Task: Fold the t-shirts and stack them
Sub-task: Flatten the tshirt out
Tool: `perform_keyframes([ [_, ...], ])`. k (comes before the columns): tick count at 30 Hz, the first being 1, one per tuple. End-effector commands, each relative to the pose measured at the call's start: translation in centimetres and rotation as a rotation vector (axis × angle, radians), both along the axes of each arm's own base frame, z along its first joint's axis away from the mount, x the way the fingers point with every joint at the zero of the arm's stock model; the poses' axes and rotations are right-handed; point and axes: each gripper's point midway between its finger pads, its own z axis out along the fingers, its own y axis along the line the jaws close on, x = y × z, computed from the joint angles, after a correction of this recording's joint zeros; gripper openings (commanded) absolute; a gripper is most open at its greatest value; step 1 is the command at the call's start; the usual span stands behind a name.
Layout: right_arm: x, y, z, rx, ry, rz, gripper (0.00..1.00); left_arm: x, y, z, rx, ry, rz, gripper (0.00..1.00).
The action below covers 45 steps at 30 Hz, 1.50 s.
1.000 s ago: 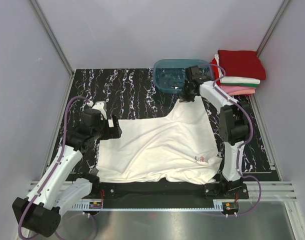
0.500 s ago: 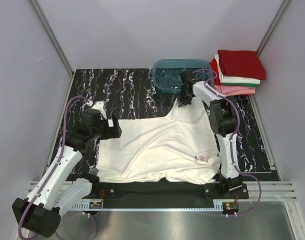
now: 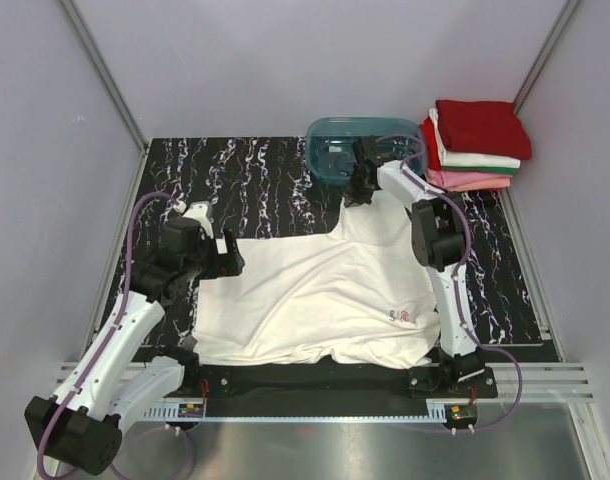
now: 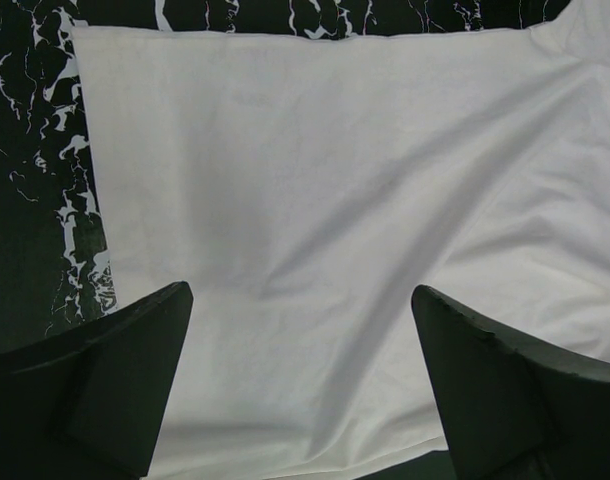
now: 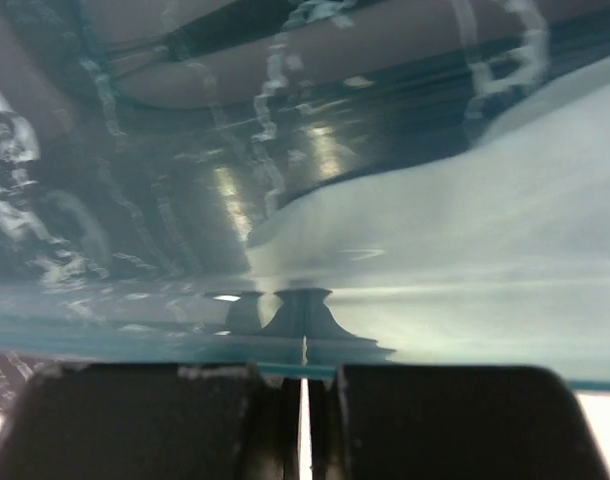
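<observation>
A white t-shirt [image 3: 325, 290] with a small red logo [image 3: 405, 317] lies spread on the black marbled table. My left gripper [image 3: 228, 258] is open over the shirt's left edge; in the left wrist view its gripper [image 4: 300, 300] hangs well above the white cloth [image 4: 315, 180]. My right gripper [image 3: 356, 193] is at the shirt's far corner, against the teal tub [image 3: 330, 165]. In the right wrist view it [image 5: 304, 385] is shut, with a thin sliver of white cloth pinched between the fingers. A stack of folded shirts, dark red [image 3: 480, 128], white [image 3: 480, 160] and pink [image 3: 475, 181], sits at the far right.
The translucent teal tub wall [image 5: 135, 250] fills the right wrist view, very close. Grey walls enclose the table on three sides. Bare black tabletop [image 3: 235, 180] shows at the far left. A metal rail [image 3: 315, 385] runs along the near edge.
My right gripper has moved left along the tub's front, drawing the shirt's far corner with it. The left arm has not moved.
</observation>
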Motion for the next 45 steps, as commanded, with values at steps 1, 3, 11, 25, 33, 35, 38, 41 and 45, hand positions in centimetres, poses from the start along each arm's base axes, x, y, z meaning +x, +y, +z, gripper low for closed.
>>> perform_keyframes([
  [1,1.0,3.9,0.7,0.148,-0.052,0.022,0.0,0.7,-0.3,1.0,-0.018,-0.056,-0.016,0.99],
  [3,0.8,4.8,0.4,0.199,-0.059,0.026,0.0,0.7,-0.3,0.9,-0.018,-0.054,-0.014,0.99],
  [11,2.4,6.9,3.7,0.308,-0.187,0.109,0.02,0.8,0.0,0.5,-0.003,-0.036,-0.002,0.99],
  [25,-3.7,-3.5,15.7,-0.043,-0.356,0.027,0.76,1.1,1.3,0.7,0.021,-0.009,0.043,0.99],
  [33,-2.2,-7.9,12.7,-0.207,-0.183,-0.069,0.9,0.9,1.1,1.0,0.0,-0.048,0.029,0.99],
  [35,-1.8,-8.5,11.3,-0.212,-0.14,-0.114,0.91,0.9,1.0,1.0,-0.004,-0.049,0.025,0.99],
  [38,-0.5,-8.9,10.4,-0.181,-0.134,-0.148,0.92,0.9,0.7,0.9,-0.013,-0.046,0.015,0.99],
  [41,1.4,-8.9,9.8,-0.165,-0.141,-0.16,0.93,0.9,0.6,1.0,-0.02,-0.051,0.009,0.99],
  [45,3.0,-9.1,9.1,-0.177,-0.132,-0.179,0.93,0.8,0.4,1.0,-0.028,-0.055,0.002,0.99],
])
